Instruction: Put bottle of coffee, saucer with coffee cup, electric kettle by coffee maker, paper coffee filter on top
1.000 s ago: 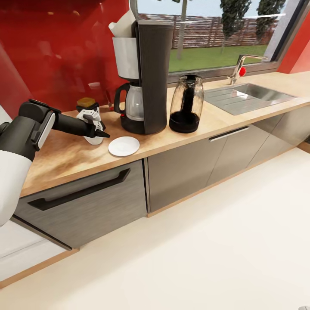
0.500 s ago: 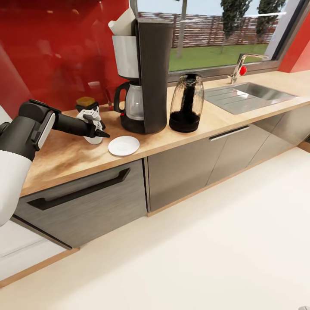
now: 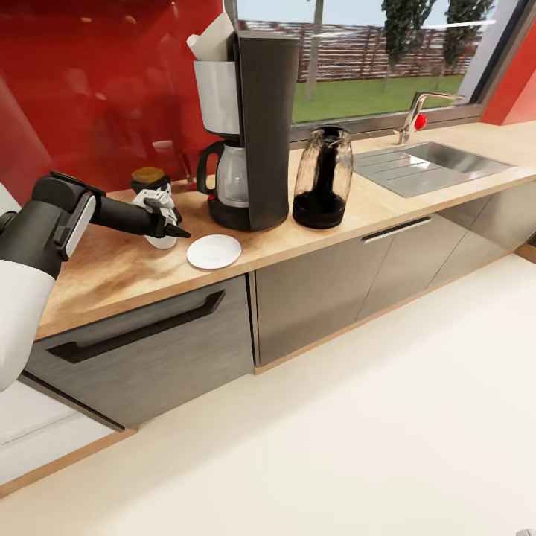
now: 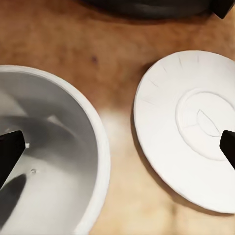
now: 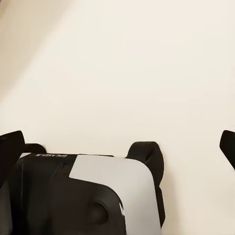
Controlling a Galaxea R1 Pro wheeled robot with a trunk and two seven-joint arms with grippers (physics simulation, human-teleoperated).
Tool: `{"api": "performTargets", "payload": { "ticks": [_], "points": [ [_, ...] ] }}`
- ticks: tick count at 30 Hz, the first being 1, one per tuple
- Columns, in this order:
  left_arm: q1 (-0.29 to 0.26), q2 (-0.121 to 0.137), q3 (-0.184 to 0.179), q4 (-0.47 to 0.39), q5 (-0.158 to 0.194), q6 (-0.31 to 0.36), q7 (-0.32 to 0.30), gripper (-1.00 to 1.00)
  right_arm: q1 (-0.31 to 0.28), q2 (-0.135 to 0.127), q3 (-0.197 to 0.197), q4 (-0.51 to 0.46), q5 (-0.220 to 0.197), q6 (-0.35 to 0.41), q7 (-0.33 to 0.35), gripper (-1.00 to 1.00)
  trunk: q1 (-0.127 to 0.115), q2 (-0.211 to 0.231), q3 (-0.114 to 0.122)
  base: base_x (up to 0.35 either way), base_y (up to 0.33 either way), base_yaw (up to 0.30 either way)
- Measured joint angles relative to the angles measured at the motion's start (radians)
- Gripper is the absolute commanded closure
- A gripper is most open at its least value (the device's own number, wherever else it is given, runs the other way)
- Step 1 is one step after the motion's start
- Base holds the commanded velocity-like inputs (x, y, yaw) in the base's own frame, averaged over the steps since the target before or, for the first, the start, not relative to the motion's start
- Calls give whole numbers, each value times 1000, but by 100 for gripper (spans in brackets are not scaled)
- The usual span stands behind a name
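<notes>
The dark grey coffee maker (image 3: pixel 257 134) stands on the wood-grain countertop (image 3: pixel 112 275), with the paper coffee filter (image 3: pixel 212 39) sticking out of its white basket. The smoky electric kettle (image 3: pixel 321 179) is just to its right. The white saucer (image 3: pixel 214 252) lies bare in front of it. Left of the saucer sits the white coffee cup (image 3: pixel 165 243), upright on the counter (image 4: pixel 117 44). My left gripper (image 3: pixel 170 223) hangs open over the cup (image 4: pixel 49 147): one fingertip is inside it, the other over the saucer (image 4: pixel 191 127). The bottle of coffee (image 3: pixel 148 178) stands behind the gripper. My right gripper (image 5: pixel 117 147) is open and holds nothing.
A steel sink (image 3: pixel 439 164) with a tap (image 3: pixel 413 115) is set in the counter at the right. Grey cabinet fronts (image 3: pixel 320 290) run below the worktop, a red wall (image 3: pixel 89 89) behind it. The right wrist view looks down on pale floor (image 5: pixel 137 63) and my own base (image 5: pixel 88 196).
</notes>
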Motion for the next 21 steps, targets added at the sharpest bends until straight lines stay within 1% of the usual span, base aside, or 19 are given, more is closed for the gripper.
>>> {"api": "performTargets", "payload": {
  "ticks": [6,7,11,14,21],
  "points": [
    [0,0,0,1,0,0,0,-100,0,0,0,0,0,0,0,-100,0,0,0,0,0,0],
    [0,0,0,0,0,0,0,100,0,0,0,0,0,-1,0,-100,0,0,0,0,0,0],
    [0,0,0,-1,-1,1,0,100,0,0,0,0,0,0,0,-100,0,0,0,0,0,0],
    [-1,0,2,-5,20,10,-2,100,0,0,0,0,0,0,0,-100,0,0,0,0,0,0],
    [0,0,2,-8,16,9,-1,100,0,0,0,0,0,0,0,-100,0,0,0,0,0,0]
  ]
}}
